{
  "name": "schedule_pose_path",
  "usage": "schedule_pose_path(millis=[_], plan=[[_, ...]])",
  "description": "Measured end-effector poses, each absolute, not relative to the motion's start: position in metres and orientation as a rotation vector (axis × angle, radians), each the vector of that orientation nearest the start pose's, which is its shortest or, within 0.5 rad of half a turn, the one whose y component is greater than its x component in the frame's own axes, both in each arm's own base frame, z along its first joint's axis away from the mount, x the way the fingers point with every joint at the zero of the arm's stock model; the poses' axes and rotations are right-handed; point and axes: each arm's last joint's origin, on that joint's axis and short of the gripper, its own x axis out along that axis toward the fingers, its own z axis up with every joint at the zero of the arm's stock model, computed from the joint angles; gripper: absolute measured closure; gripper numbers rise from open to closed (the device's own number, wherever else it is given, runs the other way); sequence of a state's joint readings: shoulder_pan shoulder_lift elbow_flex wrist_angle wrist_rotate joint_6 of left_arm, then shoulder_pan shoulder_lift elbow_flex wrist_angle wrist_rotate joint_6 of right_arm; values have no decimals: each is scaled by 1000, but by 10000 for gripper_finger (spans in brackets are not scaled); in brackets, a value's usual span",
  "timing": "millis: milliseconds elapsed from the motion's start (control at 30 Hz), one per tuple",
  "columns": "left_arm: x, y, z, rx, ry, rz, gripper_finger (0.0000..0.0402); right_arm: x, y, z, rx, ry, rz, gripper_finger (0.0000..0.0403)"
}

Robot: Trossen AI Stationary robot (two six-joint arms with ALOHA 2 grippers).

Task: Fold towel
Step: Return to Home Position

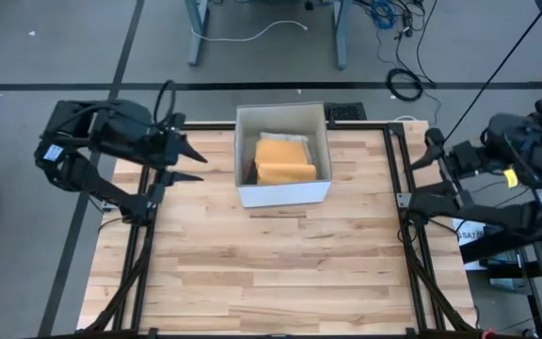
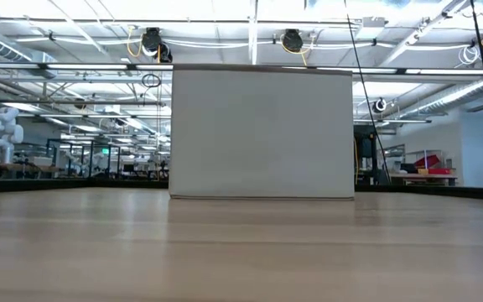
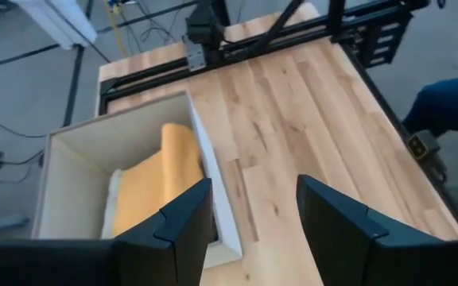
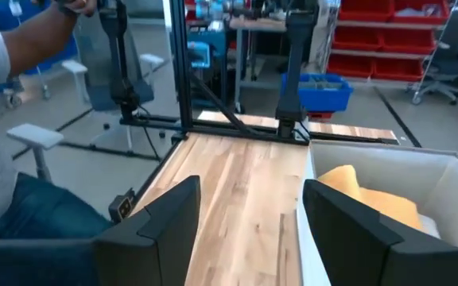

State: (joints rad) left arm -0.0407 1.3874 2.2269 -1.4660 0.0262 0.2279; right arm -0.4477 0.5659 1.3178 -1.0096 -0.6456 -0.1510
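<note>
Left tool point(image 1: 194, 166) and right tool point(image 1: 423, 153) are held spread, empty; orange towel point(image 1: 285, 160) is stowed in the laundry organizer point(image 1: 285, 194) between, nearer the left

The box point(image 1: 283, 194) is set on the desk point(image 1: 280, 273), at the middle of its back edge. A towel point(image 1: 285, 160) is laid in the box, on another towel point(image 1: 285, 138) that is seen just behind it. The left claw point(image 1: 204, 168) is held over the desk's left edge, left of the box and apart from it. The right claw point(image 1: 422, 151) is held over the right edge, well right of the box. A person point(image 4: 6, 119) is seen beside the desk.
</note>
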Motion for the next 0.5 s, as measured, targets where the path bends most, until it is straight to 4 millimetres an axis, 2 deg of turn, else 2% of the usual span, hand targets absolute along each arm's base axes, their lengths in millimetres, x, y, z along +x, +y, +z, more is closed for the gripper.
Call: schedule_pose_path(millis=[133,233,400,500], plan=[[158,-10,531,200,610,-120,211,25,7,396,3,147,206,190],[151,-10,527,191,628,-86,211,29,5,367,12,107,209,190],[135,-8,509,154,667,-13,211,39,1,325,24,67,214,190],[124,-7,495,115,646,4,211,45,-2,307,25,43,215,190]])
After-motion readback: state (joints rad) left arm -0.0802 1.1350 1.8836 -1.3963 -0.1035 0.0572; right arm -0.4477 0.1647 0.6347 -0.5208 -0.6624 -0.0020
